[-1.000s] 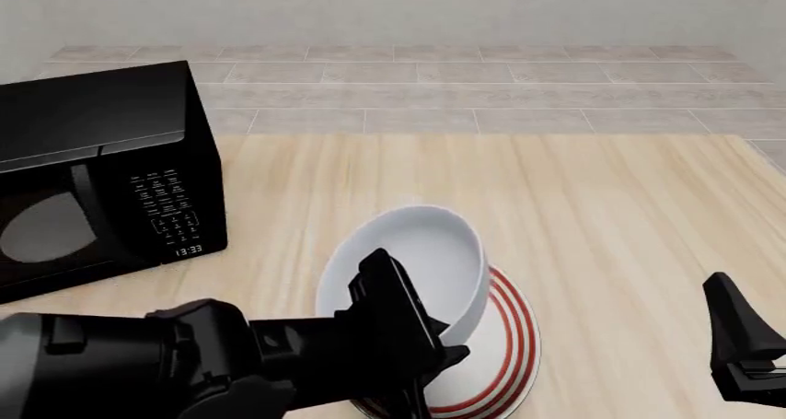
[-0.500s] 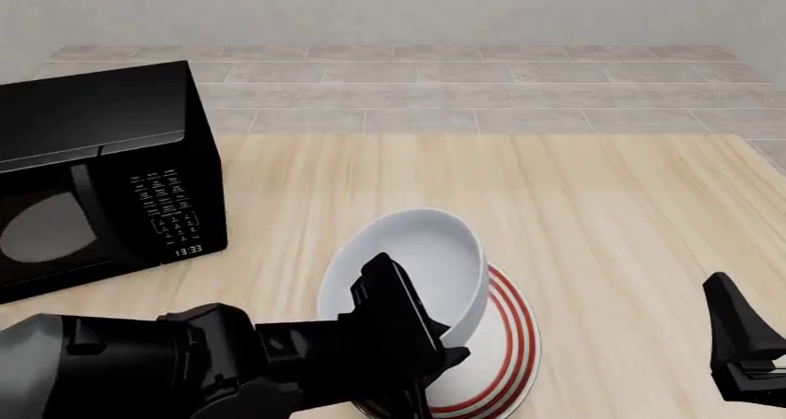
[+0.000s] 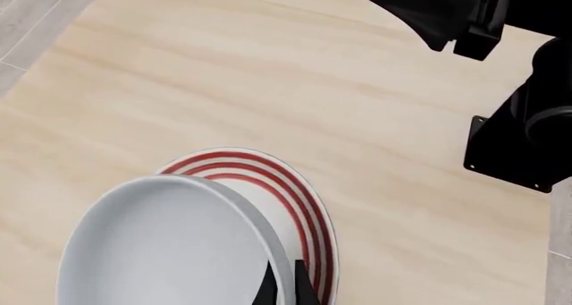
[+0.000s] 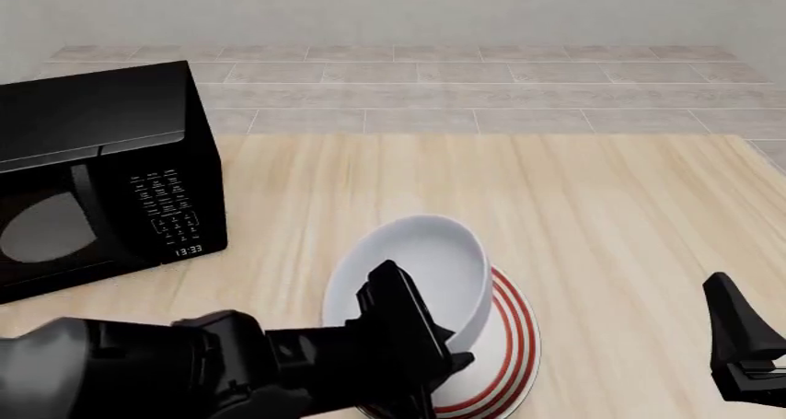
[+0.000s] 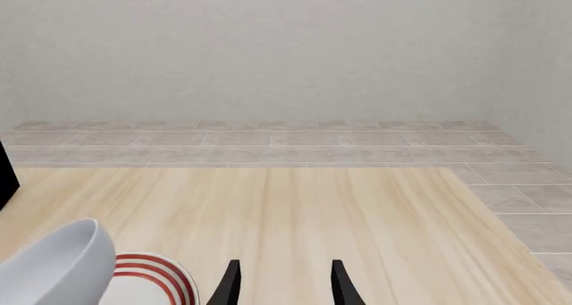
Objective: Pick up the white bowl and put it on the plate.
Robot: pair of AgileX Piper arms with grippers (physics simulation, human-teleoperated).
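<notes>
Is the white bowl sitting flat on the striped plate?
No, the white bowl is tilted over the plate, with the left gripper pinching its rim.

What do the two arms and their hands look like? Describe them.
Both arms are matte black all over, with no visible markings or loose cables. The left arm is thick, with rounded joint housings and blocky segments. The left hand and right hand each end in thin, flat, tapering black fingers.
</notes>
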